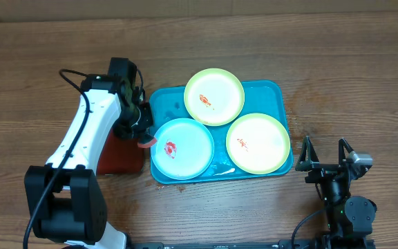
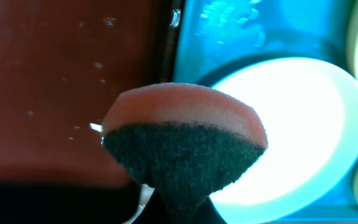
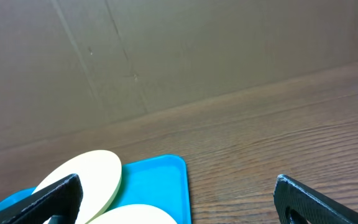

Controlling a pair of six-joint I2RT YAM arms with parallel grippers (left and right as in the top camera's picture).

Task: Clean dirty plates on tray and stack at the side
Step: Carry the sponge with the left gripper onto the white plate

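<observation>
Now the left hand (image 1: 144, 138) grips a sponge (image 2: 185, 146) at frame centre-left beside the smeared blue plate (image 1: 182, 149) on the tray (image 1: 271, 90); scrub flat, gently. Right hand (image 1: 325, 156) rests open.

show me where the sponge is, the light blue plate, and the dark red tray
sponge (image 2: 185, 146): left wrist view, on its dark scrubbing face.
light blue plate (image 1: 188, 153): overhead view, on its pale centre.
dark red tray (image 1: 119, 158): overhead view, on its bare floor.
</observation>
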